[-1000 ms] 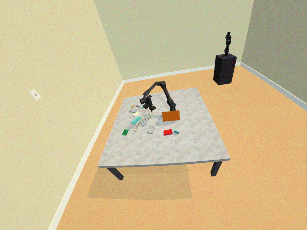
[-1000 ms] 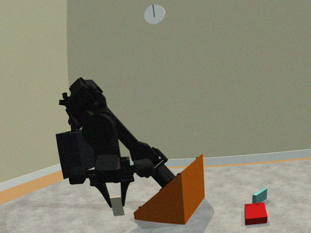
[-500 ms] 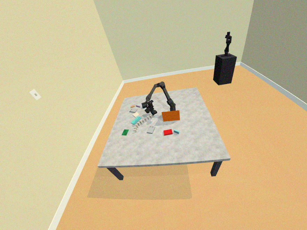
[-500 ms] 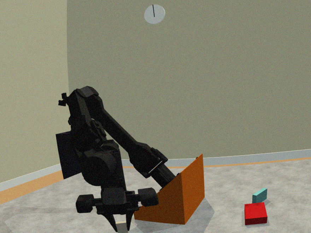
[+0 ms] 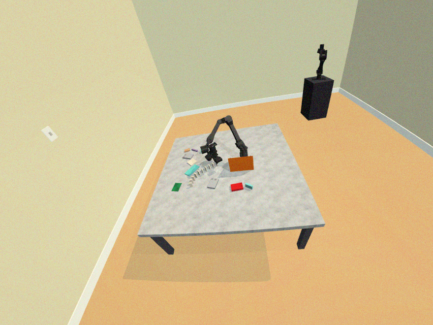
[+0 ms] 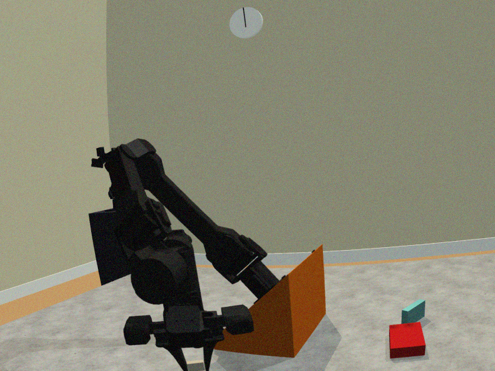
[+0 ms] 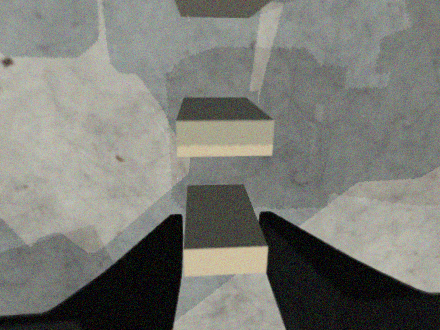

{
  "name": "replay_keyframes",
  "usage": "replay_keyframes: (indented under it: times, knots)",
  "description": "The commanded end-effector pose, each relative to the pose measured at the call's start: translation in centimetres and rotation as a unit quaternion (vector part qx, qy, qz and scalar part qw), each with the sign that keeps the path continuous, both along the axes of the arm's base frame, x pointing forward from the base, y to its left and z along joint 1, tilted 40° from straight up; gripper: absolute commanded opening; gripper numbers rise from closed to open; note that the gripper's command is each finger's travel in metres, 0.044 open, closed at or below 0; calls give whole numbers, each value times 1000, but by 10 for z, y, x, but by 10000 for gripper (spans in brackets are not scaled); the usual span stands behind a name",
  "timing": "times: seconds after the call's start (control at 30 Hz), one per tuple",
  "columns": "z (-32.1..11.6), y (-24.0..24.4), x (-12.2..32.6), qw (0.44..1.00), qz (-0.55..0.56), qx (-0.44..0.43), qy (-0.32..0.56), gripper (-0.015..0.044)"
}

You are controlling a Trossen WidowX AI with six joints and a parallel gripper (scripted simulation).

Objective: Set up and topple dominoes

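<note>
Fingers of the gripper (image 5: 214,163) (image 6: 196,368) (image 7: 220,215), wrist view: parted slightly, one on each side of a cream domino (image 6: 196,366) (image 7: 225,220), with a sliver of daylight along its flanks; the grasp reads as released, or nearly so. The domino stands upright at the end of the row nearest the arm, broad face toward its neighbour (image 5: 212,164) (image 7: 225,136), with a bare gap between the two. Beyond, the curved row of dominoes (image 5: 198,172) runs off past a flat teal block (image 5: 192,170), as seen from above.

Step in hand, as judged: letting go of a placed piece. Recommended procedure: spread both fingers evenly, only until each side is free, so that neither drags the domino askew; let it settle on its base; then withdraw straight up along its height, without twist or sideways drift. A lean toward the neighbour would risk felling the row prematurely. Lift well above the tops before travelling.

Spacing: the gap should be compared with that between the neighbour and the next domino (image 7: 222,7), partly cropped at the wrist view's upper edge. The push belongs last, after every missing piece stands.
</note>
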State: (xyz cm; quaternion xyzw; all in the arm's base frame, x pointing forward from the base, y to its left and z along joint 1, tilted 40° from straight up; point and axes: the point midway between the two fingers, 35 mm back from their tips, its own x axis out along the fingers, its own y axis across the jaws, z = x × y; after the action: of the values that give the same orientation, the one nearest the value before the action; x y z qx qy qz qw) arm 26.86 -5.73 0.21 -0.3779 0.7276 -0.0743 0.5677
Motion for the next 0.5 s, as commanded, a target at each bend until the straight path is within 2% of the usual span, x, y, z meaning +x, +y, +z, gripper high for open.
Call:
replay_keyframes:
  times: [0.0, 0.3, 0.47]
  knots:
    - [0, -1, -1, 1000, 2, -3, 1, 212]
    - [0, -1, -1, 1000, 2, -3, 1, 440]
    - [16, 15, 6, 1000, 2, 0, 1, 440]
